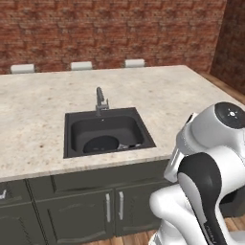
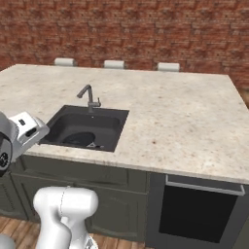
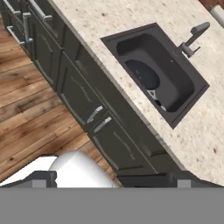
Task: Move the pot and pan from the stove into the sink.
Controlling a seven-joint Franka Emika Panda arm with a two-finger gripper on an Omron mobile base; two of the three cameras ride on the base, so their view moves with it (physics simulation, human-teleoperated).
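- A dark rectangular sink (image 1: 76,125) sits recessed in a speckled beige stone surface (image 1: 38,105), its small grey faucet (image 1: 100,100) standing upright at the back rim.
- The black pan (image 1: 101,143) lies flat on the basin floor, toward the front-left part of the basin in the left base view; its handle (image 1: 130,145), silver near the pan's rim, runs along the floor toward the right wall of the sink.
- From the right base view the pan (image 2: 80,139) shows as a dark oval low in the basin, partly hidden by the near rim of the sink (image 2: 114,127); the faucet (image 2: 88,98) curves toward the left there.
- The hand view looks down at an angle on the sink (image 3: 188,78), with the pan (image 3: 142,74) on its floor, the handle (image 3: 154,96) beside it and the faucet (image 3: 192,39) at the far rim.
- The gripper is held back from the surface, in front of the dark green cabinet doors (image 1: 76,213), and has hold of nothing; its jaws stand spread to their widest.
- A red brick wall (image 1: 115,28) rises behind the surface, with three pale chair backs (image 1: 81,65) just showing over the far edge.
- A black-fronted appliance door (image 2: 197,214) is set under the surface to the right of the cabinets in the right base view.
- Wooden plank floor (image 3: 26,113) lies below the cabinets.
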